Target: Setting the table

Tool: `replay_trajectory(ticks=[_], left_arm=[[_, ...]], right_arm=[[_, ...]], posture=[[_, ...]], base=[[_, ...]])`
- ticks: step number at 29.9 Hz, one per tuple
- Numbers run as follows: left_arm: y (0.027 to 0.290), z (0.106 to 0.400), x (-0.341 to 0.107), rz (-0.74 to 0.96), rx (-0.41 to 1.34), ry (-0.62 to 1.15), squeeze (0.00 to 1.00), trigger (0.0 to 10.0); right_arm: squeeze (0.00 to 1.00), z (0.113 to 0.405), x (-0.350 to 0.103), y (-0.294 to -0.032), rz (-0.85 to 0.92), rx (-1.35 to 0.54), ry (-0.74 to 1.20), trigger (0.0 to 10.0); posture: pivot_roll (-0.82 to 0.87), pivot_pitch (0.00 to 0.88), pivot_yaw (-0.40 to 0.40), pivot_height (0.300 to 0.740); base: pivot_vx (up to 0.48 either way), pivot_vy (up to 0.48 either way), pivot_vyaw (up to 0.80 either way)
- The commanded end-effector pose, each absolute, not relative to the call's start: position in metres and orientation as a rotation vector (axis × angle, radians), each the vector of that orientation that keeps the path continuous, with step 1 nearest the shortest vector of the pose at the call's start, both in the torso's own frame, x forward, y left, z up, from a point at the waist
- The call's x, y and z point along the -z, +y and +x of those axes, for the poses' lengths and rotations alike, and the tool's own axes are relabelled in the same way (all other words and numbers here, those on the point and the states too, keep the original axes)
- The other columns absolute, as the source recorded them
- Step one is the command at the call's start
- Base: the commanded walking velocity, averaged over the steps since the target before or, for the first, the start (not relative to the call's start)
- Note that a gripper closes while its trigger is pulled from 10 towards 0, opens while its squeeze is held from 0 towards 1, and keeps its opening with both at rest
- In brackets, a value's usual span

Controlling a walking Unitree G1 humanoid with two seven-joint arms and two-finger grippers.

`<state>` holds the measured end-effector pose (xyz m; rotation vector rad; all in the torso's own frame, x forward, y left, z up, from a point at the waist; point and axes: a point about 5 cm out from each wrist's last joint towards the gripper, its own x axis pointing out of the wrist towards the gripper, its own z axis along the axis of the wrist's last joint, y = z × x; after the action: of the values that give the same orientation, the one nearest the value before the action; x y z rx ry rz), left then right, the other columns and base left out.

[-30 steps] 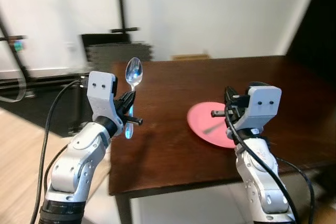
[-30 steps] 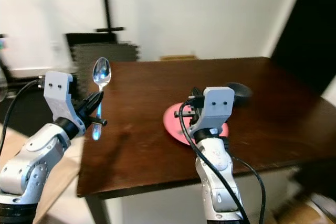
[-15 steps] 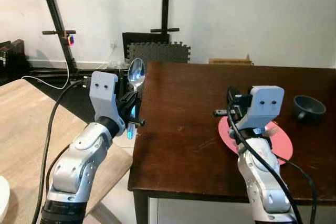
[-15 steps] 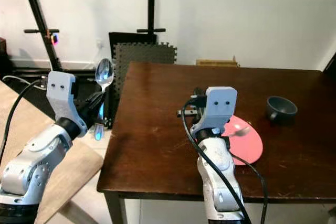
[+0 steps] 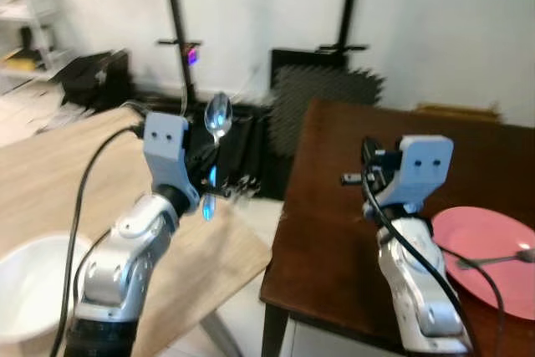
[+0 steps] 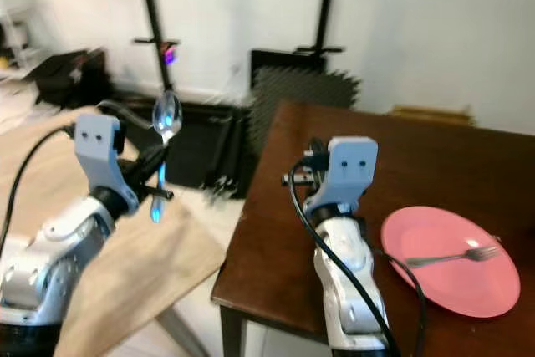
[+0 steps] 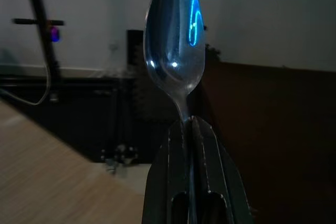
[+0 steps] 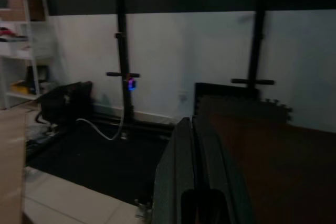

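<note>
My left gripper [image 5: 205, 166] is shut on the handle of a silver spoon [image 5: 217, 116], which stands upright with its bowl on top [image 7: 175, 61]. It hangs over the gap between a light wooden table [image 5: 50, 181] and the dark brown table [image 5: 334, 232]. Above the dark table, my right gripper [image 5: 366, 176] is raised and shut with nothing in it [image 8: 190, 121]. On that table, at the right of my view, lies a pink plate [image 5: 489, 236] with a fork [image 5: 495, 260] across it.
A white bowl [image 5: 29, 290] sits on the light wooden table at the lower left. Black stand poles [image 5: 177, 31] and a dark foam mat [image 5: 322, 94] lean by the white wall behind. The tiled floor shows between the two tables.
The whole view has swung left: the plate now sits at the right edge, and the light table and white bowl have come into view. Both grippers hold the same pose.
</note>
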<state>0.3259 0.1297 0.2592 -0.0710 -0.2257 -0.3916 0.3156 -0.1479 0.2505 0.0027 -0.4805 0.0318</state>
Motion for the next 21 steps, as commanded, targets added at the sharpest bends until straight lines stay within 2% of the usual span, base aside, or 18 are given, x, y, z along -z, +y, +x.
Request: replay_trajectory(ticks=[1, 19, 21], left_arm=[[0.1327, 0.3245, -0.2597, -0.061, 0.384, -0.227, 0.00, 10.0], [0.1319, 0.3251, -0.2579, -0.066, 0.384, -0.215, 0.00, 10.0], [0.1321, 0.3255, -0.2573, -0.081, 0.380, -0.210, 0.00, 10.0]], right_arm=[[0.00, 0.3146, -0.2485, -0.1473, 0.008, -0.036, -0.476, 10.0], [0.00, 0.3143, -0.2476, -0.1471, 0.014, -0.034, -0.474, 10.0], [0.00, 0.3144, -0.2473, -0.1474, 0.028, -0.033, -0.470, 10.0]], posture=[[0.06, 0.036, 0.010, 0.740], [0.06, 0.039, 0.011, 0.740], [0.06, 0.039, 0.011, 0.740]], base=[[0.000, 0.000, 0.80], [0.000, 0.000, 0.80], [0.000, 0.446, 0.00]])
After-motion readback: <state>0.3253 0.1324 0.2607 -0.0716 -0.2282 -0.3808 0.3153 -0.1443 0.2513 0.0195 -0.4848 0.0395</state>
